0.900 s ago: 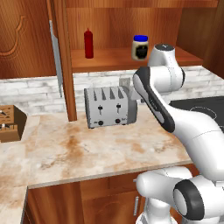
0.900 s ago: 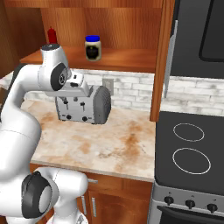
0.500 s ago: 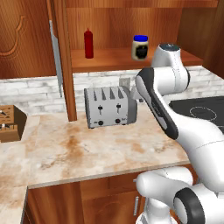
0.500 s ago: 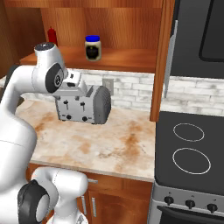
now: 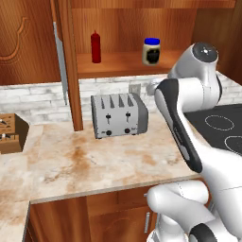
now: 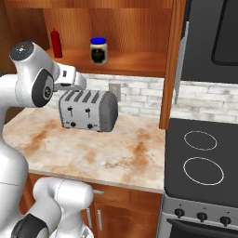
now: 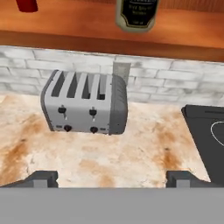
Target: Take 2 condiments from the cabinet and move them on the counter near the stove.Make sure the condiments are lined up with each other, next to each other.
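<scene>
The slim red squeeze bottle (image 5: 96,46) (image 6: 56,42) and the cream jar with a blue lid (image 5: 151,51) (image 6: 98,50) (image 7: 136,15) stand apart on the shelf of the open wooden cabinet (image 5: 118,65). My gripper (image 7: 111,178) is open, its two tips wide apart with nothing between them. It hangs over the mottled counter (image 7: 131,157) in front of the toaster and below the shelf. In the right base view my hand (image 6: 69,78) sits just above the toaster's left end. The black stove (image 6: 200,158) (image 5: 222,130) lies to the right.
A silver four-slot toaster (image 5: 118,115) (image 6: 88,110) (image 7: 83,103) stands on the counter under the shelf. A wooden knife block (image 5: 9,132) sits at the far left. One of the cabinet's open doors hangs beside the stove, and the other hangs at the left.
The arm's upper joint has lifted and swung further from the shelf, and the jaws have gone from shut to wide open. Bottle, jar and toaster have not moved.
</scene>
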